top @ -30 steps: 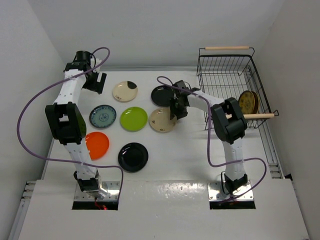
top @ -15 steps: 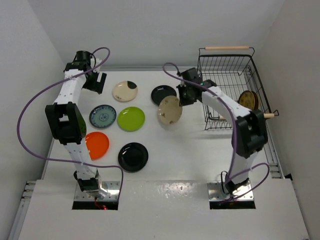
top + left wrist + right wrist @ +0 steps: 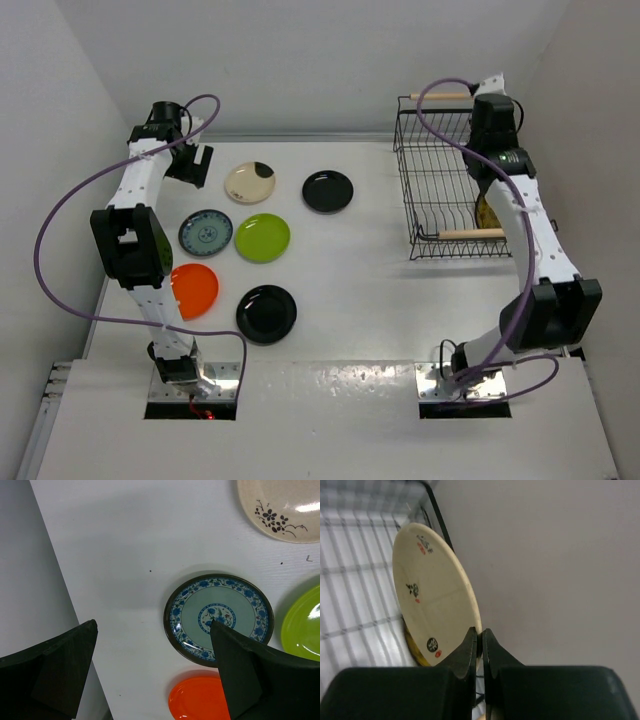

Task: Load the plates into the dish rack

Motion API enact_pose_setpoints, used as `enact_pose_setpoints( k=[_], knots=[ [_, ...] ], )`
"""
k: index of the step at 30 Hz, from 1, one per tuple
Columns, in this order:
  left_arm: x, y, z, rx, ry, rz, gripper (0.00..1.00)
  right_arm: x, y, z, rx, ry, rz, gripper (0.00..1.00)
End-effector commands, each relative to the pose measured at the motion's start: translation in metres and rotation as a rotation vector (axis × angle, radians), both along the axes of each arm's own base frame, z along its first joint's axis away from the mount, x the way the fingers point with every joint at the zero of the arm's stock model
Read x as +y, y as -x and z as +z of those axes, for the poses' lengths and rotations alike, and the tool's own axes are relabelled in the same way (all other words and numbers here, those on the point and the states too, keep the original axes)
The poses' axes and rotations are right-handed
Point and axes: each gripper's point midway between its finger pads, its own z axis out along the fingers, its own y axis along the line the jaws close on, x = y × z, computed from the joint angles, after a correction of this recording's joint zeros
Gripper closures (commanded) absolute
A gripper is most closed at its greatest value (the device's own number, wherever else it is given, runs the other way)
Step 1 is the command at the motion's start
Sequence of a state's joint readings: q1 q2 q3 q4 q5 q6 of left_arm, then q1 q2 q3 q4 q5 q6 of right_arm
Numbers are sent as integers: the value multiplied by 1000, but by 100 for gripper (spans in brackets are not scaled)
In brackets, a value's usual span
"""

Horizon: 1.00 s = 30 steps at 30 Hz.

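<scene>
Right gripper (image 3: 481, 633): clenched on the rim of the cream plate (image 3: 432, 600), held on edge over the rack (image 3: 440, 180).
Left gripper (image 3: 152, 627): jaws spread wide, held above the blue plate (image 3: 219, 617).

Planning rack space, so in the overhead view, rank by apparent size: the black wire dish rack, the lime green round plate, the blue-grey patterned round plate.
1. Black wire dish rack, clearly largest.
2. Lime green round plate and blue-grey patterned round plate: nearly alike, too close to rank.

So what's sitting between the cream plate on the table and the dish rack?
A glossy black plate lies flat between the cream plate and the dish rack, per the top view.
</scene>
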<state>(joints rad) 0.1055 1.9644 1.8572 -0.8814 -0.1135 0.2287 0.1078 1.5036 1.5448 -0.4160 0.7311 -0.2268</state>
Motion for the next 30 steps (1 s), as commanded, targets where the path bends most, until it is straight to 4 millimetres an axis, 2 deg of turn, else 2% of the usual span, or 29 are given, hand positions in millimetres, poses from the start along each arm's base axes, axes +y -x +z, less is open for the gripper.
enact_pose_setpoints(
  k=[1, 2, 3, 4, 5, 7, 14, 17, 24, 26, 30],
  knots=[
    [3, -3, 6, -22, -8, 2, 0, -40, 3, -44, 168, 146, -51, 100],
    [3, -3, 6, -22, -8, 2, 0, -42, 2, -52, 174, 131, -42, 100],
    [3, -3, 6, -22, -8, 2, 0, -42, 5, -74, 213, 117, -28, 100],
    [3, -3, 6, -22, -8, 2, 0, -36, -1, -79, 195, 82, 30, 100],
    [3, -3, 6, -22, -8, 2, 0, -46, 4, -95, 217, 59, 20, 100],
    [3, -3, 6, -22, -8, 2, 0, -44, 6, -116, 233, 31, 45, 100],
    [3, -1, 2, -13, -7, 2, 0, -61, 15, -164, 348, 29, -30, 100],
    [3, -1, 2, -13, -7, 2, 0, -66, 19, -168, 359, 49, -67, 100],
    [3, -1, 2, -13, -7, 2, 0, -67, 19, -154, 282, 54, -79, 100],
    [3, -1, 2, -13, -7, 2, 0, -67, 19, -159, 296, 56, -79, 100],
    [3, -1, 2, -13, -7, 2, 0, -64, 18, -181, 358, 32, -59, 100]
  ],
)
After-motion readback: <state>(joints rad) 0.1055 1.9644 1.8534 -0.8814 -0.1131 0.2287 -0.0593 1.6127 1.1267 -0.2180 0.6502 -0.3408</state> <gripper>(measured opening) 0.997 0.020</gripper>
